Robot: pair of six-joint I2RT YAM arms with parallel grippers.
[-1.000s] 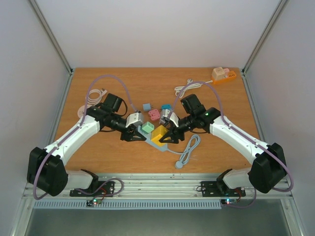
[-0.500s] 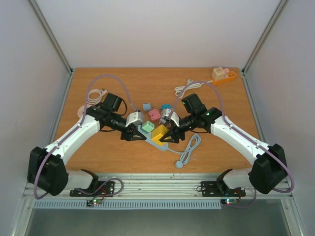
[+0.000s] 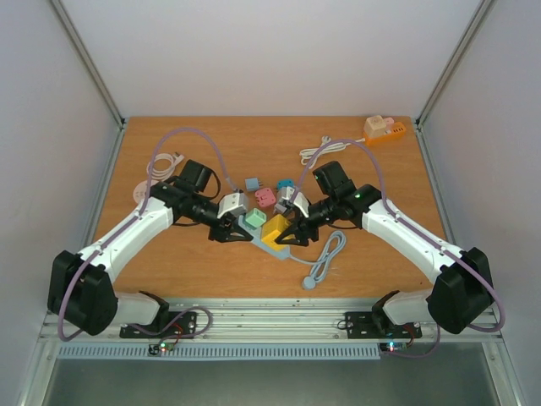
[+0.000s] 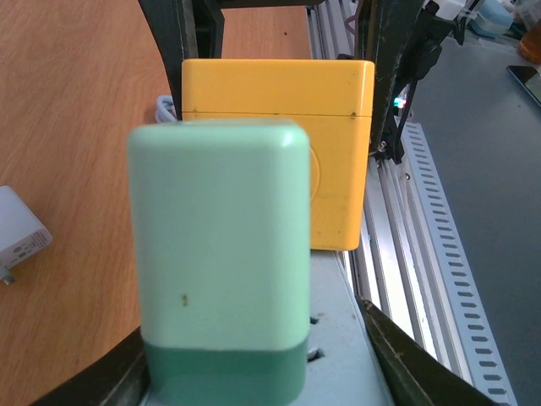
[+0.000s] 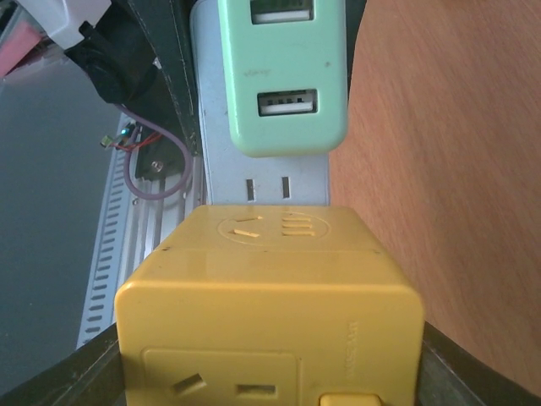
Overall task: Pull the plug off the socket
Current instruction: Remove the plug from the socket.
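The right pincer (image 3: 292, 235) looks clenched on the yellow adapter cube (image 5: 270, 279), with its pads against both flanks. The cube sits between its fingers, plugged into the grey power strip (image 5: 221, 182). Just beyond the cube, on the same strip, stands the mint-green USB charger (image 4: 220, 245). The left pincer (image 3: 232, 233) straddles it with fingers closed on the sides of the strip, not pinching the charger itself.

My worry is that the strip looks light and I see only the left pincer clamping it, so a pull may drag the whole strip along. The pads could also slide on the smooth plastic, and a tilted pull could jam the prongs.

The only writing is faint embossed marks on the cube and small print on the pale plug adapter on the table, too small to read.
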